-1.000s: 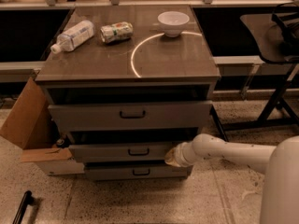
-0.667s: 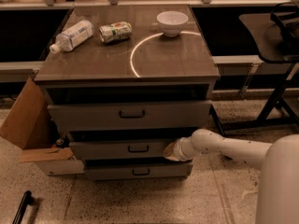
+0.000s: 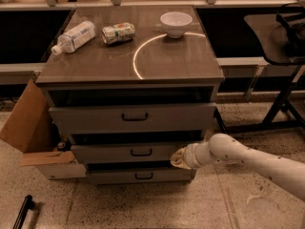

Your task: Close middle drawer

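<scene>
The middle drawer point(image 3: 114, 153) is the second of three in a grey cabinet, with a low flat front and a small dark handle point(image 3: 141, 152). It stands slightly out, with a dark gap above its front. My gripper point(image 3: 177, 158) is at the end of the white arm coming from the lower right, and it is just off the right end of the middle drawer's front. The top drawer point(image 3: 133, 118) above has a taller front and also sticks out a little. The lowest drawer point(image 3: 138, 176) sits below.
On the cabinet top lie a plastic bottle point(image 3: 74, 36), a crushed can point(image 3: 118, 33) and a white bowl point(image 3: 176, 23). An open cardboard box point(image 3: 33, 132) stands left of the cabinet. A black stand point(image 3: 281, 99) is at the right. A dark object point(image 3: 21, 213) lies on the floor.
The gripper has come away from the right end of the middle drawer's front. The drawer front has moved slightly inward.
</scene>
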`<action>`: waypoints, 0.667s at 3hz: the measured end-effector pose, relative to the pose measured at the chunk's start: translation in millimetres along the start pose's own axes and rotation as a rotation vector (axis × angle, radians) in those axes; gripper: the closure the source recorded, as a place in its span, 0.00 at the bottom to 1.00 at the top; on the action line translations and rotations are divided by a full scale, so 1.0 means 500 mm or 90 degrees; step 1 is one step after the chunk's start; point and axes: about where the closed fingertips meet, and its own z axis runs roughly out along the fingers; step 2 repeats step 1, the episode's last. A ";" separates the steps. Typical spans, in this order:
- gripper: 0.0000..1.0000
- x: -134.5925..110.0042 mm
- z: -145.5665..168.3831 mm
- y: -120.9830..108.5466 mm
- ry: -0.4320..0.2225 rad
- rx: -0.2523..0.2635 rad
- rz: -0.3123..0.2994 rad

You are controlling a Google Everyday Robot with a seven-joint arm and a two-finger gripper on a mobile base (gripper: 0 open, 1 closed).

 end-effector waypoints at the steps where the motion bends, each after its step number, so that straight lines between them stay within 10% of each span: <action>1: 1.00 -0.013 -0.098 0.072 -0.055 -0.008 -0.035; 2: 1.00 -0.013 -0.098 0.072 -0.055 -0.008 -0.035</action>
